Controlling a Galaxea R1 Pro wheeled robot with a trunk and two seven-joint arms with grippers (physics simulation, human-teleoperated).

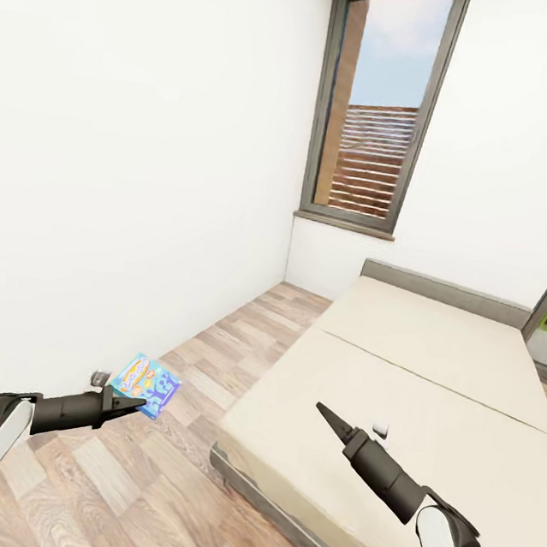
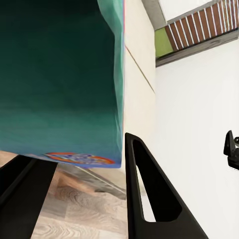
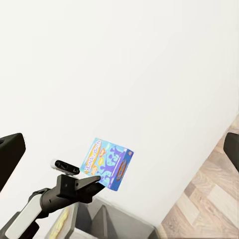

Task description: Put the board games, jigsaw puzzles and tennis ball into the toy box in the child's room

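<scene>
My left tool (image 1: 131, 402) pinches the small blue board game (image 1: 146, 384) by one edge above the floor beside the bed (image 1: 431, 389); light, stiff, slick cardboard, likely to pivot; my right tool (image 1: 324, 412) is open, empty.

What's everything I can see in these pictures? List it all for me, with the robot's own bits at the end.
Board game: one, small blue box with bright print, held in the left gripper, above the floor beside the bed.
Bed: one, beige mattress on a grey frame with a grey headboard, at the right of the head view.
Small white thing: one, on the mattress near the right gripper; too small to identify.
Window: one, tall, dark frame, in the far wall above the bed's head.
Floor: wood planks, between wall and bed.
Walls: white, plain.
Grey object: one, low in the right wrist view; cannot identify.
Left gripper: black, jaws shut on the board game.
Right gripper: black, jaws wide apart, holding nothing, over the bed.
</scene>
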